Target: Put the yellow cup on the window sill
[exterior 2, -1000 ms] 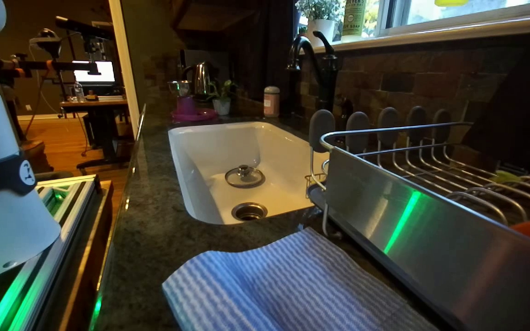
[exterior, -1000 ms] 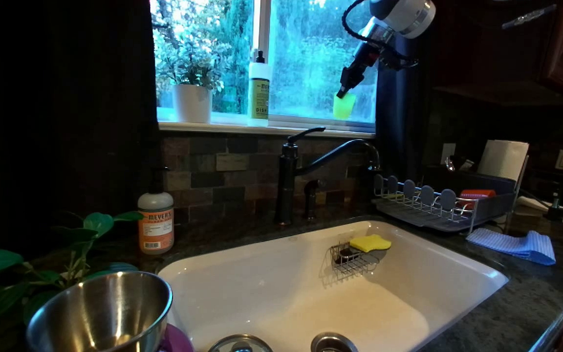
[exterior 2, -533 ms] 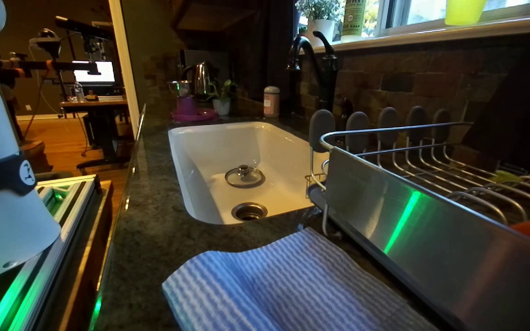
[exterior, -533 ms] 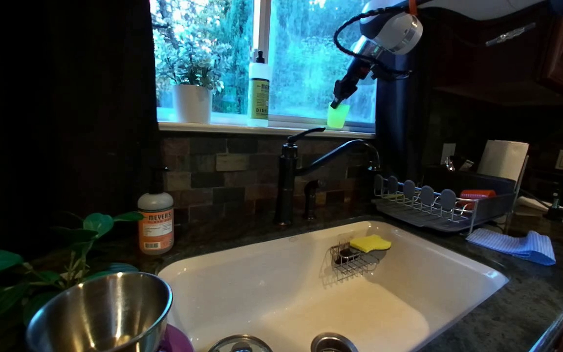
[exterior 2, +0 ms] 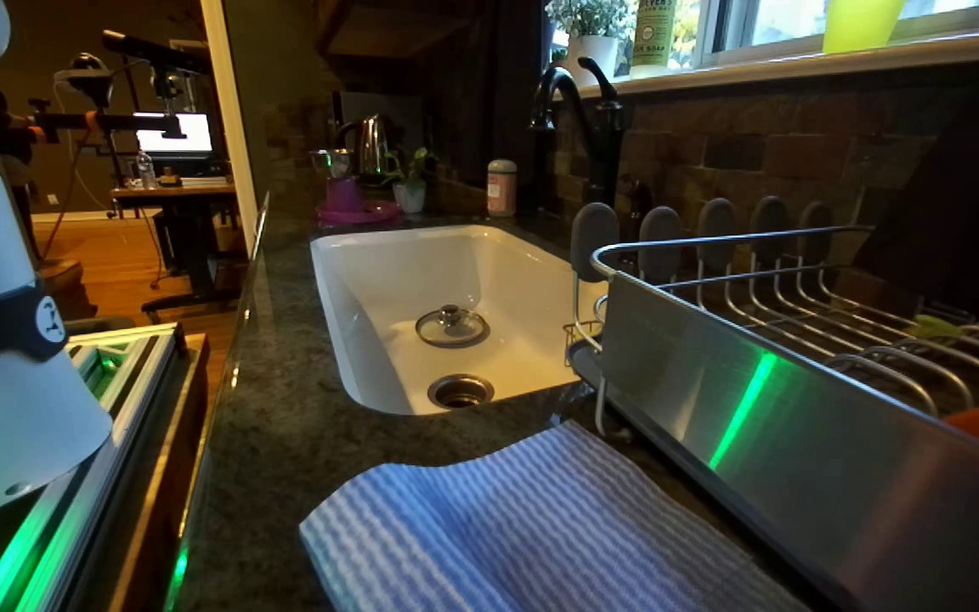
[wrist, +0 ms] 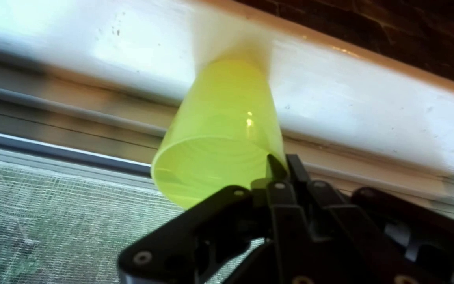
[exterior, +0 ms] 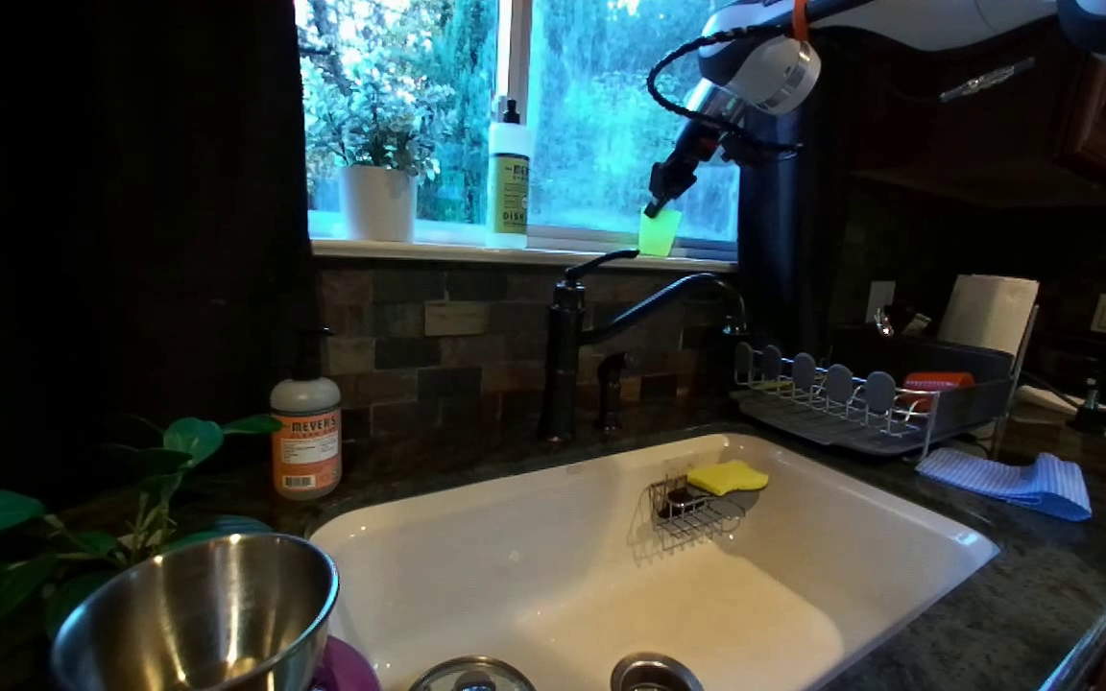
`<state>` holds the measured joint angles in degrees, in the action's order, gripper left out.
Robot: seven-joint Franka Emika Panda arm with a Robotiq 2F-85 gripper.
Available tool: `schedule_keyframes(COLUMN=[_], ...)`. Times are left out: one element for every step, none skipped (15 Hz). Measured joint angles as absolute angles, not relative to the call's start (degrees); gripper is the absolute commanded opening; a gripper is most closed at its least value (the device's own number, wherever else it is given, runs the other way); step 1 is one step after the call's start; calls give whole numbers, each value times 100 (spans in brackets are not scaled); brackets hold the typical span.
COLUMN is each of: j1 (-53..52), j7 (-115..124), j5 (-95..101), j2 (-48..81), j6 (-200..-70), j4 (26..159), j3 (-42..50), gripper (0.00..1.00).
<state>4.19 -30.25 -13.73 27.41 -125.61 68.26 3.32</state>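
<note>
The yellow cup (exterior: 660, 234) is upright, tilted only slightly if at all, at the window sill (exterior: 447, 251). It also shows, cut by the top edge, in an exterior view (exterior 2: 862, 25) above the sill (exterior 2: 783, 70). My gripper (exterior: 652, 210) is shut on the cup's rim. In the wrist view one fingertip is inside the cup (wrist: 227, 102) and one outside, with the wall between the fingertips (wrist: 287, 167). The cup's base is at or just over the white sill surface (wrist: 341, 94); I cannot tell whether it touches fully.
A green dish soap bottle (exterior: 510, 187) and a white plant pot (exterior: 378, 203) stand on the sill left of the cup. The black faucet (exterior: 565, 355) rises below, its handle tip near the cup. A dish rack (exterior: 860, 403) and white sink (exterior: 476, 557) lie lower.
My gripper and the cup have moved down and slightly left in an exterior view, bringing the cup from in front of the window pane to the sill. The grip stays shut on the rim.
</note>
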Motion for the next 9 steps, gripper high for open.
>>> schedule_keyframes(j1=[402, 381, 361, 340, 319, 300, 281, 263, 249], j7=[-3001, -2969, -2935, -2909, -2871, -2826, -2796, -2764, -2728], j5=[-1323, -1250, -1176, -1114, -1046, -981, -926, -878, -836], j2=[2743, 2743, 2743, 2741, 2742, 2742, 2742, 2743, 2743], j6=[-12558, -12551, -12542, -12539, -12530, -12493, -12424, -12350, -12285], j4=[6799, 6770, 6741, 6721, 6700, 6678, 6653, 6631, 6615], j3=[342, 355, 366, 375, 387, 394, 407, 420, 431], gripper=[1, 1, 1, 1, 1, 1, 1, 1, 1])
